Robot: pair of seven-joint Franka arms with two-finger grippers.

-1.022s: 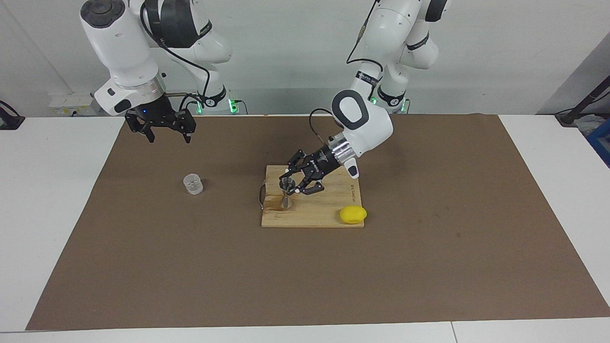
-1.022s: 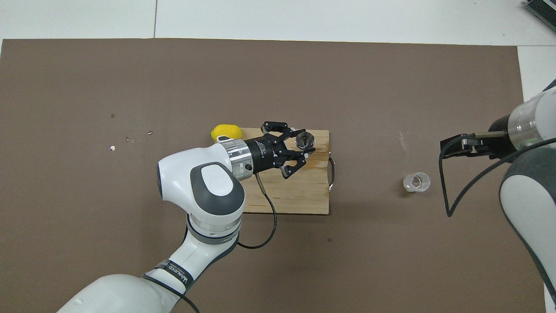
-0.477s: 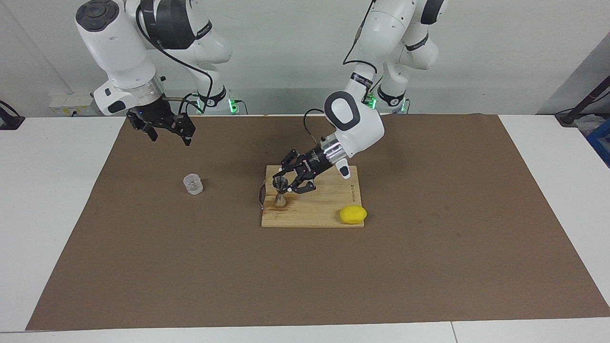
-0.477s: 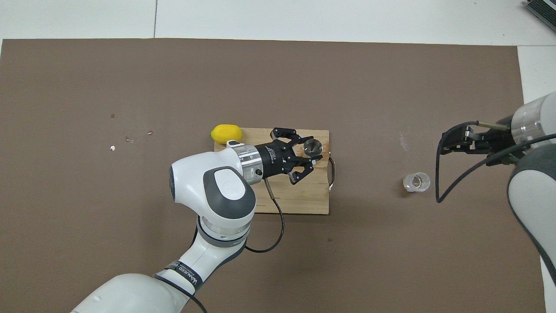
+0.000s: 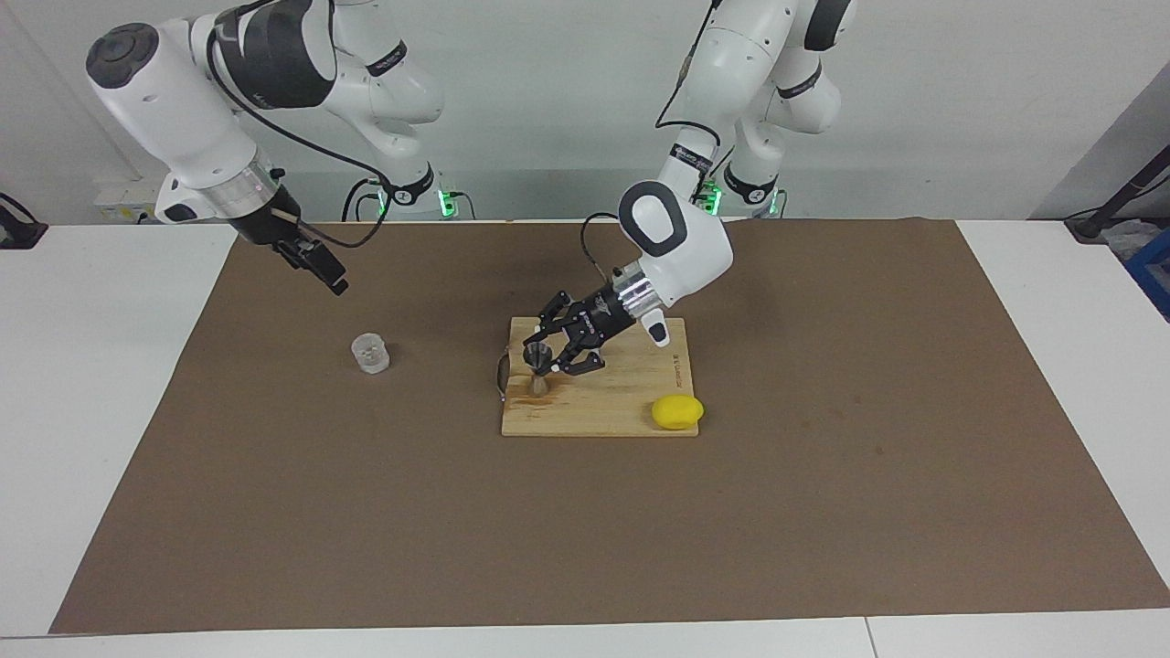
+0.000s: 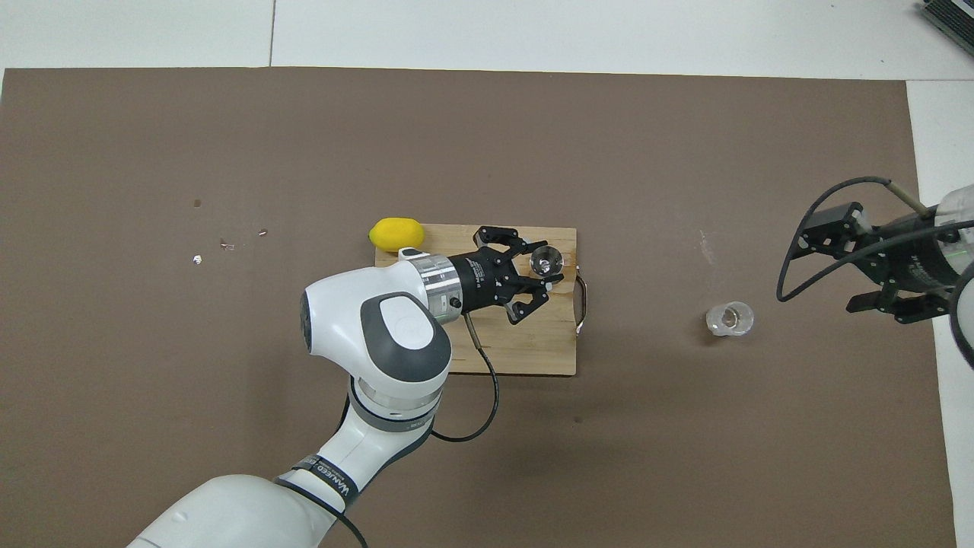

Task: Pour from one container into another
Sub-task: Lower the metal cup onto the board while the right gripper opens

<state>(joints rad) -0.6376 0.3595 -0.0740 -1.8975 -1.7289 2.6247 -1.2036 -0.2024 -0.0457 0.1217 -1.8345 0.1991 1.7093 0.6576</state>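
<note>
On the desk's brown mat (image 5: pixel 585 530), the wooden cutting board (image 5: pixel 631 402) serves as landmark. Nearest the robots, the right end effector (image 5: pixel 315 265) hangs in the air toward the right arm's end from the board, its fingers apart and empty. The glass cup (image 5: pixel 370 354) stands on the mat (upright) well apart from the board on that same side. The left end effector (image 5: pixel 548 352) is over the board, right beside the jigger (image 5: pixel 537 366); whether it clamps it I cannot tell. A lemon (image 5: pixel 677 411) touches the board's farthest corner.
</note>
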